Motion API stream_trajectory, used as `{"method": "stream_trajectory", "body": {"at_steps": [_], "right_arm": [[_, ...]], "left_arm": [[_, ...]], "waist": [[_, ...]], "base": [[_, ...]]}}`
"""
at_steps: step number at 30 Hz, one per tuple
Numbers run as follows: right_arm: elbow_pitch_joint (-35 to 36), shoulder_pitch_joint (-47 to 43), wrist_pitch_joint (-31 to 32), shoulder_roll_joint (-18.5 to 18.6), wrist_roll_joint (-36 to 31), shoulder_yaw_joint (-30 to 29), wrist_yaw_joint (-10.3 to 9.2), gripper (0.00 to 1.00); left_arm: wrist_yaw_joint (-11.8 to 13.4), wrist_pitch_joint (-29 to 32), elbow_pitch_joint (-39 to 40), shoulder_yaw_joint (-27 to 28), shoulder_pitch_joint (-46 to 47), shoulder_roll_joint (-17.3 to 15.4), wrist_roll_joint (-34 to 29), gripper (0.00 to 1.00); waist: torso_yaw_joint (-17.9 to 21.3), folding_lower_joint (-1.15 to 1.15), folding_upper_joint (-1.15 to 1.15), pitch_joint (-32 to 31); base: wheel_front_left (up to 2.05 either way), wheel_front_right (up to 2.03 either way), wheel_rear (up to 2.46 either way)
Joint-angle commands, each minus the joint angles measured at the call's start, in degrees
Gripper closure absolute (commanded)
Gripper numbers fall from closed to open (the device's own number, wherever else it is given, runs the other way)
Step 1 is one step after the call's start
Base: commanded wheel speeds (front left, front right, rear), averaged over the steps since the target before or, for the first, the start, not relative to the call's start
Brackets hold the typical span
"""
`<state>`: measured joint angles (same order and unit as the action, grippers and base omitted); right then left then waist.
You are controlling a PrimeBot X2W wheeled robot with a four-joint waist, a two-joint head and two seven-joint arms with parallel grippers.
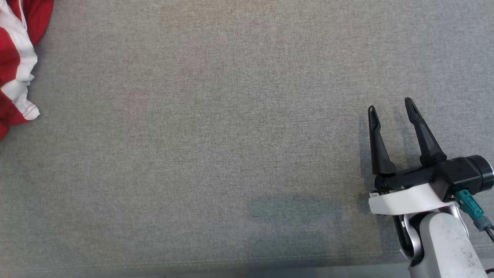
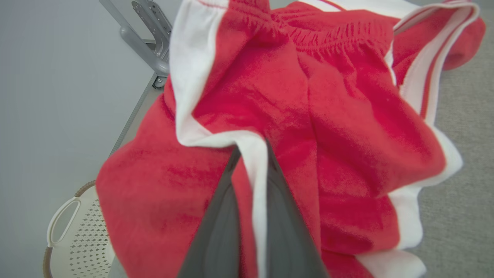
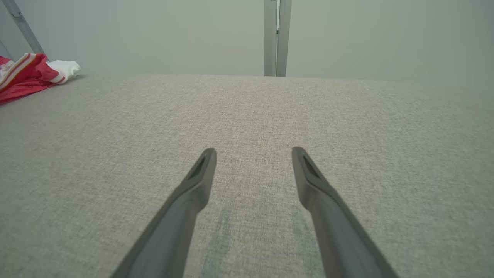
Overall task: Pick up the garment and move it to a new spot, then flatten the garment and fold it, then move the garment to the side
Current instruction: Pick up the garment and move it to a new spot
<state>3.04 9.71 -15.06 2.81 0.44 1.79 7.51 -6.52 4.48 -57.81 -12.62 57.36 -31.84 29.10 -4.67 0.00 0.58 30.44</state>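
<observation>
L claw (image 2: 252, 150) clamped on garment (image 2: 347, 127), waistband (image 2: 328, 33) pointing away

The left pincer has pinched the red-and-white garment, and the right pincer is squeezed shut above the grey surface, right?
Not quite: the right pincer stands open, as the right wrist view shows. The left pincer does pinch the garment.

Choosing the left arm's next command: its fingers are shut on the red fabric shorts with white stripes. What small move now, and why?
Probably raise the left gripper slightly, lifting the red fabric shorts with white stripes. It pinches a white-edged fold, the shorts lie bunched at the left edge of the grey woven surface, and the right gripper sits open, apart.
</observation>
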Motion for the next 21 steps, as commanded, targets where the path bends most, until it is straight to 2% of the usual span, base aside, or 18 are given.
{"method": "stream_trajectory", "body": {"at_steps": [1, 11, 21], "right_arm": [[-0.32, 0.56, -0.22, 0.15, 0.67, 0.02, -0.04, 0.0], [-2.32, -0.68, -0.22, 0.15, 2.9, 1.1, -0.04, 0.0], [-4.56, -4.23, -0.22, 0.15, 6.09, 1.43, -0.04, 0.0]], "left_arm": [[-0.22, -0.73, 0.46, -0.4, 1.13, -0.69, -0.38, 1.0], [-0.94, -2.14, 7.18, -7.64, 3.66, -1.4, -2.09, 1.0], [-0.94, 1.52, 22.65, -23.7, 3.31, -4.94, 6.37, 1.0]], "waist": [[-0.1, 0.0, -0.58, -1.17], [-0.02, 0.0, -0.58, -8.88], [4.58, 0.0, -0.58, -20.45]], "base": [[0.0, 0.0, 0.0], [0.0, 0.0, 0.0], [0.0, 0.0, 0.0]]}}
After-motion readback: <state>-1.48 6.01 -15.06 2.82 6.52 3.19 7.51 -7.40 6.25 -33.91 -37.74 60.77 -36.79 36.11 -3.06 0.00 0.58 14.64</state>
